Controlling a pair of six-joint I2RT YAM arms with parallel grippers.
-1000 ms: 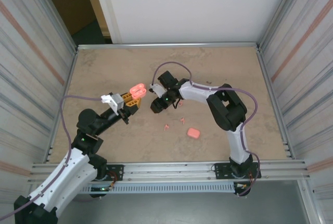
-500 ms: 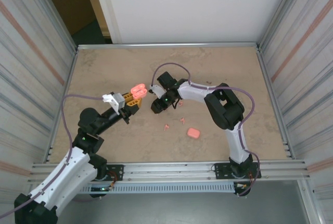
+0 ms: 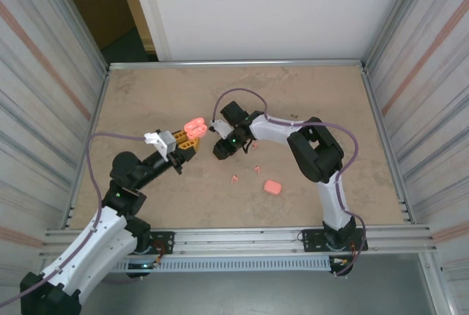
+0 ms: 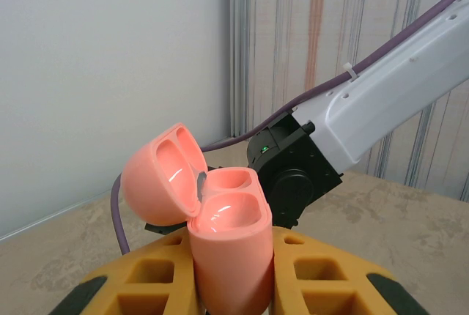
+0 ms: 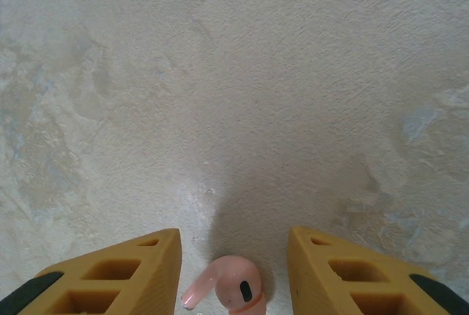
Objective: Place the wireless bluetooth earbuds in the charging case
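Tan mottled table point(image 3: 146, 95) forms the work surface, enclosed by striped walls at the sides and a white panel at the back.

Left gripper point(image 3: 187, 143): raised above the left-centre of the table. Its yellow fingers point(image 4: 139, 289) are clamped on the lower body of the charging case point(image 4: 231, 256). The case stands upright between them, its lid point(image 4: 161, 176) hinged back. Both moulded sockets face up and appear vacant.

Right gripper point(image 5: 233, 242): lowered to the table near centre, just beside the held case in the top view point(image 3: 222, 149). The jaws stand partly apart, pointing down at the surface. One salmon-pink earbud point(image 5: 231, 289) lies on the table in the gap between them, stem toward the left finger. Neither finger is seen to touch it.

Two further earbuds point(image 3: 234, 178) point(image 3: 257, 169) lie loose on the table nearer the arm bases. A second, closed pink case point(image 3: 272, 186) rests close to their right.
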